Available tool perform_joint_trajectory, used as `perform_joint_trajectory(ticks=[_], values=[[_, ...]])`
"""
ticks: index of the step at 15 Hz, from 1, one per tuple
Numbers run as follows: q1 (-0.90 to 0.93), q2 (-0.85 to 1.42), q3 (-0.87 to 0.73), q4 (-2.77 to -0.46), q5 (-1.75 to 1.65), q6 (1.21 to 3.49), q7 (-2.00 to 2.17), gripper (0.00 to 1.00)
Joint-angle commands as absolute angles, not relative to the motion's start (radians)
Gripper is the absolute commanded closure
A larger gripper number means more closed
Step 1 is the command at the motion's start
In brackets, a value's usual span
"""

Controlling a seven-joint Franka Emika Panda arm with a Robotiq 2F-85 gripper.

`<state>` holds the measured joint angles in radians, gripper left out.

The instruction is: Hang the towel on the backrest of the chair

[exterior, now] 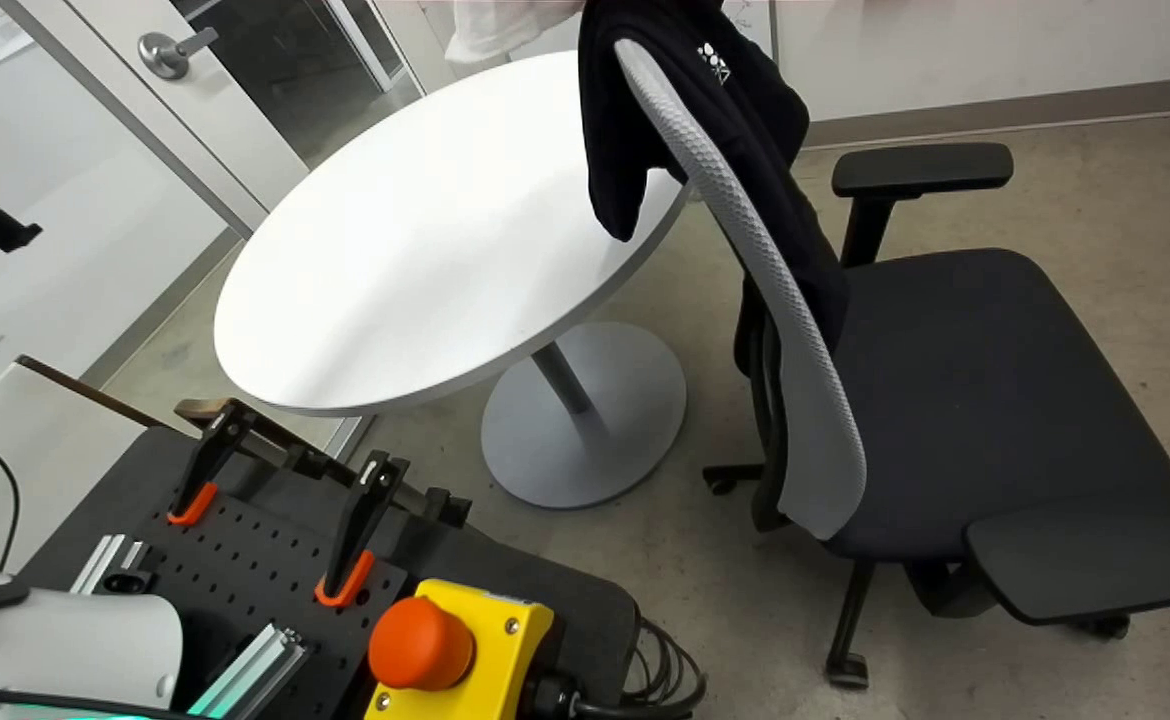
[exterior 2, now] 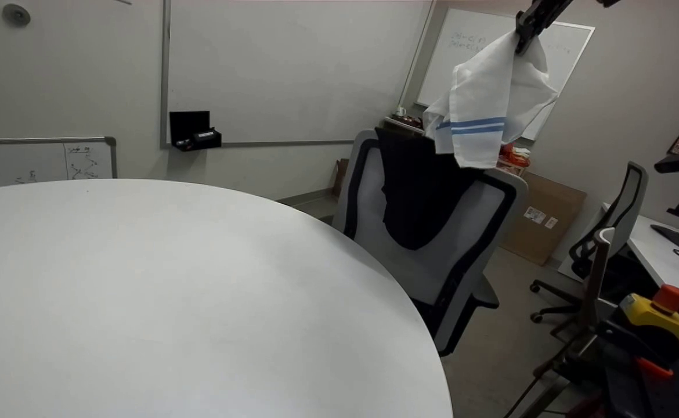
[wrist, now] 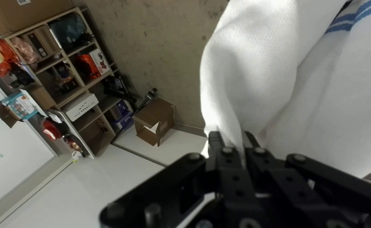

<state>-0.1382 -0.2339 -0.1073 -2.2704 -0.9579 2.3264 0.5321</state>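
The towel is white with blue stripes and hangs loosely in folds, as seen in an exterior view [exterior 2: 481, 104] and the wrist view [wrist: 252, 69]. Only a corner of the towel shows at the top edge of an exterior view [exterior: 510, 28]. My gripper [exterior 2: 523, 45] is shut on the towel's upper part; the cloth runs between the fingertips in the wrist view [wrist: 231, 142]. The chair's grey backrest [exterior: 815, 430] also shows in an exterior view [exterior 2: 490, 212]. The towel's lower end overlaps the backrest's top edge there; I cannot tell whether they touch.
A black garment [exterior 2: 421, 191] hangs over the backrest. A round white table [exterior: 425, 230] stands beside the chair. A black armrest [exterior: 920, 170] sticks out from the chair. The robot's stand carries clamps and a yellow emergency stop box [exterior: 485, 640]. Shelves [wrist: 74, 69] show in the wrist view.
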Motion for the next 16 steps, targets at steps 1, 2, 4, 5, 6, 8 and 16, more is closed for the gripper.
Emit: perform_joint_trajectory(ticks=[1, 2, 4, 5, 6, 8, 16], values=[[-0.142, -0.120, -0.108, -2.242, -0.926, 2.413, 0.552, 0.99], [-0.142, -0.088, -0.107, -2.240, -0.920, 2.432, 0.552, 0.99], [-0.138, -0.027, -0.107, -2.241, -0.902, 2.465, 0.544, 0.99], [-0.138, 0.000, -0.109, -2.246, -0.895, 2.479, 0.539, 0.99], [-0.137, 0.024, -0.111, -2.245, -0.886, 2.487, 0.532, 0.99], [-0.137, 0.061, -0.117, -2.244, -0.863, 2.496, 0.524, 0.99], [-0.157, 0.041, -0.174, -2.208, -0.840, 2.439, 0.534, 0.99]])
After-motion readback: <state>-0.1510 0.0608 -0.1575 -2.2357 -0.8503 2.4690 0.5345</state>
